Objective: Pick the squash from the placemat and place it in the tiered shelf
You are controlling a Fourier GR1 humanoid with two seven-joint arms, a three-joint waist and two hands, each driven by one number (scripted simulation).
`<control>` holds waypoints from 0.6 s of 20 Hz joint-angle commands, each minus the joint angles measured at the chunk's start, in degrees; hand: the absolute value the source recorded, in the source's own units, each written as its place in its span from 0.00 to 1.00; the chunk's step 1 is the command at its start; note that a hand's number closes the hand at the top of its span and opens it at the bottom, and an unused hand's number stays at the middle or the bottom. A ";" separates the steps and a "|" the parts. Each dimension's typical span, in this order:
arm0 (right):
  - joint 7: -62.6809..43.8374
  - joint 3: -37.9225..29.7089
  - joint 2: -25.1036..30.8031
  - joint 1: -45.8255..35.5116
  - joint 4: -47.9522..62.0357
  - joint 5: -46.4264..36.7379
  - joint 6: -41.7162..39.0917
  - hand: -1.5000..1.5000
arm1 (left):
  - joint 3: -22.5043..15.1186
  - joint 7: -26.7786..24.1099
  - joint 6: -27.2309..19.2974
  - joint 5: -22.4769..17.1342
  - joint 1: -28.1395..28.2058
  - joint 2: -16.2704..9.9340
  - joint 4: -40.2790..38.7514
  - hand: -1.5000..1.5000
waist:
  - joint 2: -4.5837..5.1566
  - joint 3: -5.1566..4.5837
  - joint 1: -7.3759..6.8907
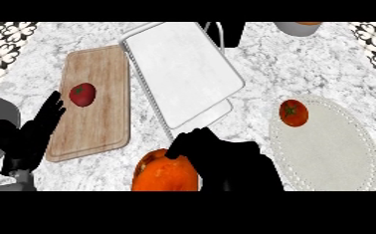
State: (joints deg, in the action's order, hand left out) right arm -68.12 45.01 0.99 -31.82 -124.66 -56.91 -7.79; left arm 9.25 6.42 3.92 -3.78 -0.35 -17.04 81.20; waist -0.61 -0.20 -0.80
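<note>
The squash (pixel 163 173), round and orange, shows at the lower edge of the head view, left of the pale round placemat (pixel 330 143) and off it. My right hand (pixel 224 161) curls over its top and right side and hides part of it. The tiered shelf (pixel 183 66), white with thin metal edges, stands just beyond at the centre, its near corner close to my right hand's fingers (pixel 185 141). My left hand (pixel 37 128) rests open at the left edge, fingers up, beside the wooden board.
A wooden cutting board (pixel 95 118) lies at the left with a red tomato (pixel 82 94) on it. An orange-red tomato (pixel 294 112) sits on the placemat's far left part. A grey bowl (pixel 297 27) stands at the back right.
</note>
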 commanded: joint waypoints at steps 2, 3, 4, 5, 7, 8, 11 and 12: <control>-16.64 -2.77 -0.94 -9.93 -2.00 2.13 -0.04 1.00 | 0.78 -1.22 1.08 -0.52 0.89 -0.61 -0.20 0.50 | -0.07 -0.02 0.11; -16.99 -3.09 -0.94 -12.39 -0.87 1.67 -1.16 1.00 | -0.59 -0.57 -0.29 0.60 1.25 1.10 -0.44 0.50 | -0.20 -0.06 0.26; -15.86 -7.42 -0.94 -13.89 -0.98 1.80 -3.11 1.00 | 0.51 -0.14 0.62 -0.02 0.92 -0.66 0.40 0.50 | -0.16 -0.02 0.36; -16.66 -7.22 -0.94 -16.19 -0.26 0.91 -4.16 1.00 | 1.14 0.39 0.98 -0.82 0.22 -0.84 -0.82 0.50 | -0.34 -0.09 0.68; -17.04 -9.54 -0.94 -17.71 0.30 1.87 -6.26 1.00 | 0.93 0.70 0.62 -0.64 -0.63 -0.64 -0.43 0.50 | -0.42 -0.07 1.17; -15.46 -11.46 -0.94 -18.76 2.02 0.74 -9.23 1.00 | 0.98 -0.18 0.76 -0.61 0.44 -0.46 -0.46 0.50 | -0.41 -0.08 1.30; -14.87 -13.79 -0.94 -21.86 4.87 -0.20 -13.15 1.00 | 1.19 -1.86 0.90 -0.36 2.94 -0.38 0.18 0.50 | -0.64 -0.09 1.20; -14.76 -15.93 -0.94 -24.17 6.16 1.42 -12.93 1.00 | 0.13 0.26 -0.15 0.14 1.59 0.62 0.54 0.50 | -0.52 -0.06 1.23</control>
State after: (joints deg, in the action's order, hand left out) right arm -69.58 33.08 1.00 -49.61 -120.72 -56.55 -11.88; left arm 10.08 6.27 4.38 -4.17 0.94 -17.25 81.24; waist -1.09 -0.27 0.21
